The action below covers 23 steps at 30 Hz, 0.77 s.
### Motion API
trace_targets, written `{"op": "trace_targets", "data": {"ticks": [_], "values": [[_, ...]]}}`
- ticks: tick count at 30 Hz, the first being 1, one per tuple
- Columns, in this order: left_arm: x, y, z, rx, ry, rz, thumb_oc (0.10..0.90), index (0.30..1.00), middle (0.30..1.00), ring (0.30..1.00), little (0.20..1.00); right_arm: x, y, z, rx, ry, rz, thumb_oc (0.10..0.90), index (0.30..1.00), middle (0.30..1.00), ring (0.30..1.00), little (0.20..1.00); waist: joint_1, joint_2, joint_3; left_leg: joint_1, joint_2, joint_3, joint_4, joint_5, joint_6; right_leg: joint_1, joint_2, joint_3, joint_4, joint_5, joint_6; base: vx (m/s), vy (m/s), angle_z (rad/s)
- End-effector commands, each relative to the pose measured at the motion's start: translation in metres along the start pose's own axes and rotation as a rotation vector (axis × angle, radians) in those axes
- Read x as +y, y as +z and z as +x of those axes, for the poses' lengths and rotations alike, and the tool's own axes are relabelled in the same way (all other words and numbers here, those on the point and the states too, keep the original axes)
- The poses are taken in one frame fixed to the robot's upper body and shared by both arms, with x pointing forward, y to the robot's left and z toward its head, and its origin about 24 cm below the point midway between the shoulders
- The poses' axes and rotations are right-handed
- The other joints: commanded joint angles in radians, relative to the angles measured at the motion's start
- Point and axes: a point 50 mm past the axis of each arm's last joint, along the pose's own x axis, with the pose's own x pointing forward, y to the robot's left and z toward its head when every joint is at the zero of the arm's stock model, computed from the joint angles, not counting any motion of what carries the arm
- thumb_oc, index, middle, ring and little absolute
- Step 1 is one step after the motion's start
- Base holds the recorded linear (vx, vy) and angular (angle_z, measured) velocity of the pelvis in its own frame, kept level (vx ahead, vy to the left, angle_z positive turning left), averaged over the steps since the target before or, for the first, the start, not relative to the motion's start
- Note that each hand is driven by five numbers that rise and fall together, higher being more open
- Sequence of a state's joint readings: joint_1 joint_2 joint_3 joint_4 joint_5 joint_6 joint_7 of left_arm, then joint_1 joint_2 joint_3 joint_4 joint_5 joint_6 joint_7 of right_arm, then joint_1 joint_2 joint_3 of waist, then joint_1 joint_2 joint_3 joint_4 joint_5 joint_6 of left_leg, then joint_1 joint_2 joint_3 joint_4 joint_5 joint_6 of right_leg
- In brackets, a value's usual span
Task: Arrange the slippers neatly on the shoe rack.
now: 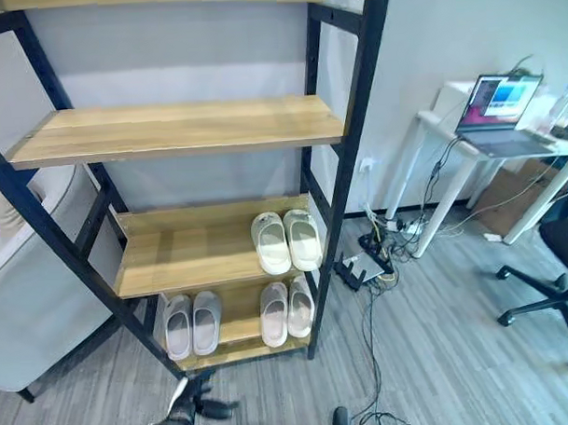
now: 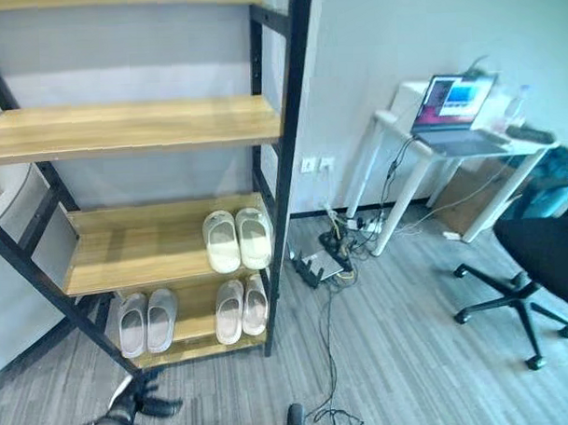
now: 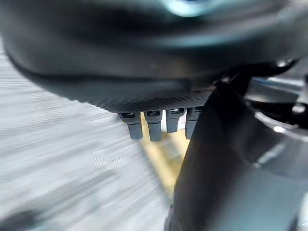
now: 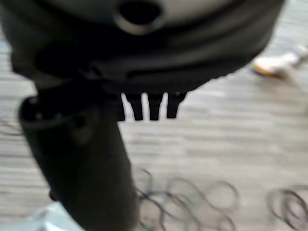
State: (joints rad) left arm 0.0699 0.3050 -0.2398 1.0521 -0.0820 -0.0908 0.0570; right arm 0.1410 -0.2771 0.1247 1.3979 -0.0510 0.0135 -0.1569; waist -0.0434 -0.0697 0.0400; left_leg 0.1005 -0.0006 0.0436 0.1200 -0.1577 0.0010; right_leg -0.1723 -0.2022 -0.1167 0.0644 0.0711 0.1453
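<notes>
Three pairs of slippers sit on the shoe rack [image 1: 342,127]: a cream pair [image 1: 286,240] at the right end of the middle shelf, and on the bottom shelf a grey pair [image 1: 192,324] at left and a pale pair [image 1: 287,311] at right. The left hand [image 3: 159,120] and right hand [image 4: 147,103] both hang over the floor with fingers straight, holding nothing.

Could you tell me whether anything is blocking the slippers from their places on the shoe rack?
Nothing visible does: all three pairs already sit on the shoe rack, cream slippers on the middle shelf, two grey pairs below.
</notes>
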Motion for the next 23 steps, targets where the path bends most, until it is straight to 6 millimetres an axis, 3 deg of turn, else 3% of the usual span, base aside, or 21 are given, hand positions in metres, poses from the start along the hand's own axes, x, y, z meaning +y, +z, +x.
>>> {"op": "trace_targets", "data": {"ticks": [1,3,6,8,9,10,12,13,16,21,23], "values": [[-0.001,0.023,0.009,-0.044,0.044,0.031,0.8,0.9,0.9,0.9,0.9,-0.041,0.056,0.002,-0.159,-0.124,0.034,0.8,0.9,0.9,0.9,0.9,0.017,0.053,0.056,0.007,0.015,-0.028,-0.033,-0.054,-0.029,0.016,0.003,0.045,-0.03,0.045,0.019,-0.27,0.193,-0.08],[-0.001,0.013,0.01,0.031,0.054,0.052,0.8,0.9,0.9,0.9,0.9,-0.032,0.065,0.001,-0.176,-0.093,0.06,0.8,0.9,0.9,0.9,0.9,0.008,0.047,0.077,-0.005,0.012,-0.016,-0.035,-0.04,-0.019,-0.021,0.008,0.073,-0.005,0.058,0.032,-0.24,0.108,-0.25],[0.0,-0.005,0.007,0.134,0.052,0.054,0.8,0.9,0.9,0.9,0.9,-0.018,0.068,0.0,-0.178,-0.051,0.073,0.8,0.9,0.9,0.9,0.9,0.018,0.045,0.09,-0.048,0.004,0.013,-0.028,-0.018,0.005,-0.027,0.049,0.093,0.089,-0.007,0.005,-0.25,0.096,-0.48],[-0.002,-0.02,0.004,0.201,0.043,0.037,0.8,0.9,0.9,0.9,0.9,-0.007,0.057,0.0,-0.143,-0.014,0.074,0.8,0.9,0.9,0.9,0.9,0.037,0.051,0.085,-0.061,0.007,0.025,-0.024,-0.007,0.024,0.004,0.081,0.076,0.186,-0.085,-0.02,-0.14,0.056,-0.54],[-0.002,-0.02,0.004,0.201,0.043,0.037,0.8,0.9,0.9,0.9,0.9,-0.007,0.057,0.0,-0.143,-0.014,0.074,0.8,0.9,0.9,0.9,0.9,0.036,0.05,0.082,-0.064,0.007,0.025,-0.025,-0.005,0.024,0.001,0.081,0.076,0.185,-0.083,-0.02,-0.13,0.057,-0.47],[-0.005,-0.023,0.002,0.209,0.035,0.006,0.8,0.9,0.9,0.9,0.9,0.001,0.049,0.0,-0.117,0.016,0.059,0.8,0.9,0.9,0.9,0.9,0.047,0.06,0.07,-0.078,0.013,0.028,-0.022,0.008,0.035,0.021,0.123,0.069,0.27,-0.15,-0.036,-0.09,0.037,-0.33],[-0.009,-0.022,0.002,0.203,0.025,0.005,0.8,0.9,0.9,0.9,0.9,0.005,0.045,0.0,-0.104,0.028,0.042,0.8,0.9,0.9,0.9,0.9,0.052,0.058,0.063,-0.078,0.009,0.028,-0.024,0.011,0.036,0.04,0.146,0.073,0.278,-0.172,-0.041,-0.04,-0.01,-0.07],[-0.016,-0.024,0.001,0.199,0.006,-0.011,0.8,0.9,0.9,0.9,0.9,0.013,0.041,-0.001,-0.101,0.045,-0.001,0.8,0.9,0.9,0.9,0.9,0.065,0.039,0.046,-0.075,-0.011,0.022,-0.035,0.014,0.035,0.098,0.166,0.091,0.201,-0.181,-0.048,0.02,-0.073,0.14],[-0.03,-0.03,-0.002,0.229,-0.03,-0.016,0.8,0.9,0.9,0.9,0.9,0.011,0.046,-0.001,-0.121,0.041,0.011,0.8,0.9,0.9,0.9,0.9,0.072,0.044,0.008,-0.053,-0.016,0.038,-0.089,0.036,0.028,0.172,0.182,0.102,0.041,-0.159,-0.055,0.03,-0.076,0.09],[-0.037,-0.026,-0.001,0.219,-0.056,0.025,0.8,0.9,0.9,0.9,0.9,0.007,0.06,-0.002,-0.173,0.026,0.058,0.8,0.9,0.9,0.9,0.9,0.071,0.05,-0.006,-0.031,-0.014,0.039,-0.14,0.068,0.019,0.206,0.183,0.096,-0.024,-0.141,-0.058,0.0,-0.052,0.0],[-0.039,-0.013,0.003,0.176,-0.061,0.039,0.8,0.9,0.9,0.9,0.9,0.007,0.065,-0.003,-0.199,0.027,0.062,0.8,0.9,0.9,0.9,0.9,0.066,0.054,-0.016,-0.014,-0.012,0.034,-0.195,0.098,0.008,0.235,0.181,0.079,-0.08,-0.129,-0.057,-0.04,-0.082,-0.01]]}}
